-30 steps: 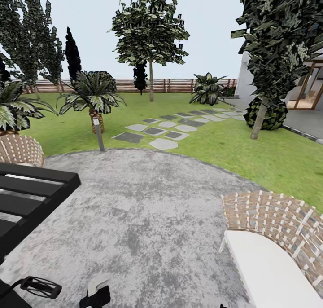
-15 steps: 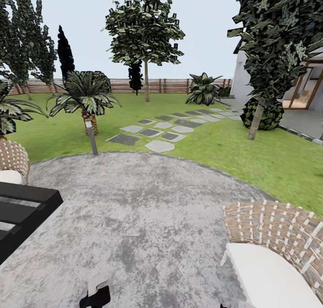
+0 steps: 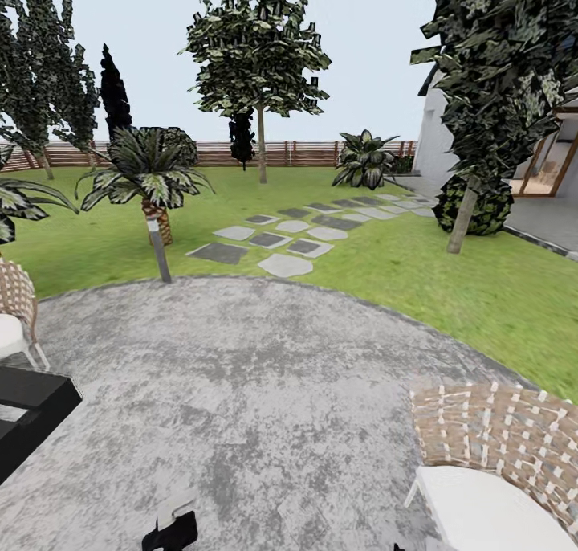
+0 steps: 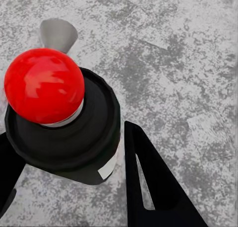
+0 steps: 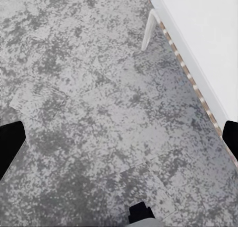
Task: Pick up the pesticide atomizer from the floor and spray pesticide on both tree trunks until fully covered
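Robot on the grey patio (image 3: 265,390) facing the lawn (image 3: 449,278); both trees (image 3: 257,53) lie ahead, right end effector (image 5: 119,137) apart, left holding a black object with a red ball top; advance should follow the stepping stones (image 3: 285,238).

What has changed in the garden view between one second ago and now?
Only the camera moved: the robot rolled forward over the paved circle toward the lawn. So the black table and the left wicker chair slid toward the picture's left edge, and the right wicker chair dropped lower. Nothing was taken hold of or let go. The bollard lamp, far tree and near tree kept their places.
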Controlling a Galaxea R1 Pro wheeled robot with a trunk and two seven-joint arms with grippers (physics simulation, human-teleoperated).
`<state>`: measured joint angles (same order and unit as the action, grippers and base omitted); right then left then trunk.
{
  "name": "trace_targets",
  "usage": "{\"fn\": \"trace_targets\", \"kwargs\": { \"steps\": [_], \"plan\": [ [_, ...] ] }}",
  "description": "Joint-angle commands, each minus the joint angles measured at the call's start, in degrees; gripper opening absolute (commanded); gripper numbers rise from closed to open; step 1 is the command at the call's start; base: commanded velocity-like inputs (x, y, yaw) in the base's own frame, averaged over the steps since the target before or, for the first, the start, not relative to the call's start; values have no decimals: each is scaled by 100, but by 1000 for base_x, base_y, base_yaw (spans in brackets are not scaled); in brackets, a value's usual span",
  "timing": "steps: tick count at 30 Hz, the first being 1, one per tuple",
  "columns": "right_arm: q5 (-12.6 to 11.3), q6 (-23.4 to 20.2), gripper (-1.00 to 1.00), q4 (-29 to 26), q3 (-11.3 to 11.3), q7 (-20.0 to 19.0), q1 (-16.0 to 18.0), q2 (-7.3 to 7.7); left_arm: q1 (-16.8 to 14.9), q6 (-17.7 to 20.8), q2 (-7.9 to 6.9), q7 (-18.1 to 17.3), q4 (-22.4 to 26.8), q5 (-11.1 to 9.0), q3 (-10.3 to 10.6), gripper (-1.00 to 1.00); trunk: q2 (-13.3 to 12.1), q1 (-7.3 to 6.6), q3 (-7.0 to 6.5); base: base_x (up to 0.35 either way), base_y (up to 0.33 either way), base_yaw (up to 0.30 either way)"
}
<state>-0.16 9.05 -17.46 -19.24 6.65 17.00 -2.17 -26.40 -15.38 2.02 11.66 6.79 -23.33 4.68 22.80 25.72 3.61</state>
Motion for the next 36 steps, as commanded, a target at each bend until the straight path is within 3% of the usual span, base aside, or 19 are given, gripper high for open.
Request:
{"fn": "trace_targets", "kwargs": {
  "steps": [1, 36],
  "plan": [
    [-2, 18, 100, 1, -10, 12, 5, -3, -5, -17, 0, 29, -2, -38, 50, -100, 12, 7, 12, 334, 0, 0],
    [-7, 24, 100, 15, -10, 12, 5, -4, -5, -17, -6, 29, 4, -39, 43, -100, 12, 7, 12, 334, 0, 0]
  ]
}}
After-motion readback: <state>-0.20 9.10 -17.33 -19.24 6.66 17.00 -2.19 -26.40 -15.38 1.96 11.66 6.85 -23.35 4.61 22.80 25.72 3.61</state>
